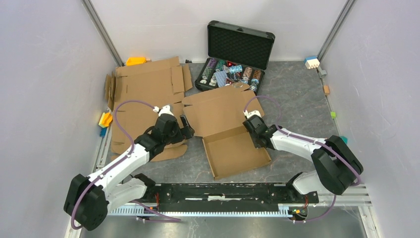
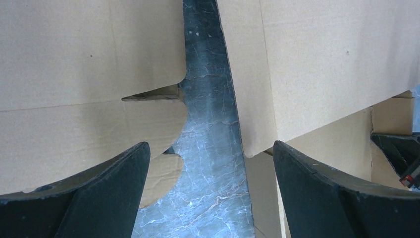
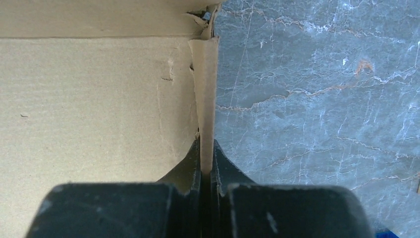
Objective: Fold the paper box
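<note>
The right gripper (image 3: 207, 151) is clenched on the right-hand wall of the paper box (image 1: 233, 148), which sits mid-table (image 1: 297, 99) with its shallow tray near and its lid panel open on the far side, toward the black case (image 1: 240, 44). A hard pull could tear the thin wall, which is ragged at its far corner, or drag the whole box. The left gripper (image 2: 210, 148), released and spread wide, hangs over the gap between the box's left edge and the flat cardboard sheets (image 1: 148, 84), and might snag a loose sheet instead. The box is plain brown, creased and half formed.
</note>
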Action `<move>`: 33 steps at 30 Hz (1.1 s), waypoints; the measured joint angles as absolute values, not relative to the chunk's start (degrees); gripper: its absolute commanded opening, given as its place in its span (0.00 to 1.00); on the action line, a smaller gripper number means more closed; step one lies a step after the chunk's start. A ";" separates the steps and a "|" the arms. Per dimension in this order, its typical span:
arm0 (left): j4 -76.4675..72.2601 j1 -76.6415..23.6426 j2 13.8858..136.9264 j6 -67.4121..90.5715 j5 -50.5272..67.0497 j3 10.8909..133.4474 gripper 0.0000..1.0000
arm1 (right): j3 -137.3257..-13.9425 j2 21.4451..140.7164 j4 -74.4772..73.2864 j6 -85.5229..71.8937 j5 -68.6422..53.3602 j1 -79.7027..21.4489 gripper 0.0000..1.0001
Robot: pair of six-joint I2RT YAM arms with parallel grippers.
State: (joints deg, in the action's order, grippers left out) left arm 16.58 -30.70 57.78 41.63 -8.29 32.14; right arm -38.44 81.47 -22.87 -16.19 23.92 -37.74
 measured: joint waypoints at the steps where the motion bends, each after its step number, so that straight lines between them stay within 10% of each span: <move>1: 16.34 -30.41 57.95 41.50 -8.12 32.14 1.00 | -38.44 81.47 -22.87 -16.10 23.97 -37.76 0.10; 4: 15.49 -29.19 58.52 41.41 -6.98 32.14 1.00 | -38.44 81.47 -22.81 -15.94 24.12 -37.76 0.41; 14: 12.95 -25.61 62.50 40.62 -2.42 33.91 1.00 | -39.16 77.71 -24.53 -12.95 20.03 -35.00 0.94; 33: 11.40 -24.45 75.16 39.66 -1.69 44.42 0.93 | -54.00 77.14 -20.47 -12.73 2.26 -18.59 0.95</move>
State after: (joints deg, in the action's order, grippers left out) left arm 11.40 -24.45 75.16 39.66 -1.69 44.42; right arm -54.00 77.14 -20.47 -12.73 2.26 -18.59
